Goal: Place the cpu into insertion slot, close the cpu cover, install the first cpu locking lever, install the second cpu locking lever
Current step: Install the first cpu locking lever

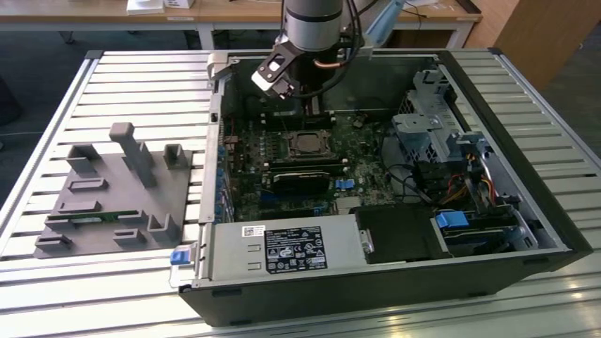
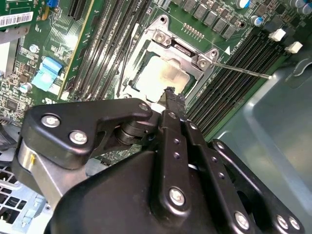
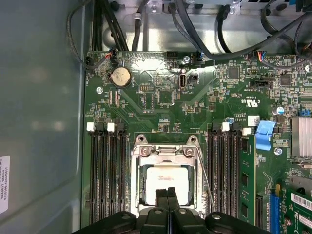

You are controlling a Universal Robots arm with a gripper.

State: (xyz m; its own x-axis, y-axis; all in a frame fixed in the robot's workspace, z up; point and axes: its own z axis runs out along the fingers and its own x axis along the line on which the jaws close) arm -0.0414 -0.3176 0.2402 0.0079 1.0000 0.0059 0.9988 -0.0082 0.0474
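Observation:
The cpu (image 3: 161,176) lies silver face up in the insertion slot (image 1: 305,144) on the green motherboard. The cpu cover (image 3: 163,152), a silver frame, lies flat over it, and the chip (image 2: 163,73) shows through its cut-out. One thin metal locking lever (image 2: 241,69) juts out from a corner of the socket over the memory slots; in the first wrist view this lever (image 3: 205,183) runs along the socket's side. My gripper (image 3: 167,191) hovers just above the socket's edge, black fingers pressed together with nothing between them. From outside, the gripper (image 1: 281,88) hangs over the far part of the board.
Long black memory slots (image 3: 105,175) flank the socket on both sides. A blue clip (image 3: 264,135), a coin cell (image 3: 120,76) and black cables (image 3: 195,29) lie on or near the board. The case wall (image 1: 218,141) rises at the exterior view's left; a grey fixture (image 1: 112,193) sits beyond it.

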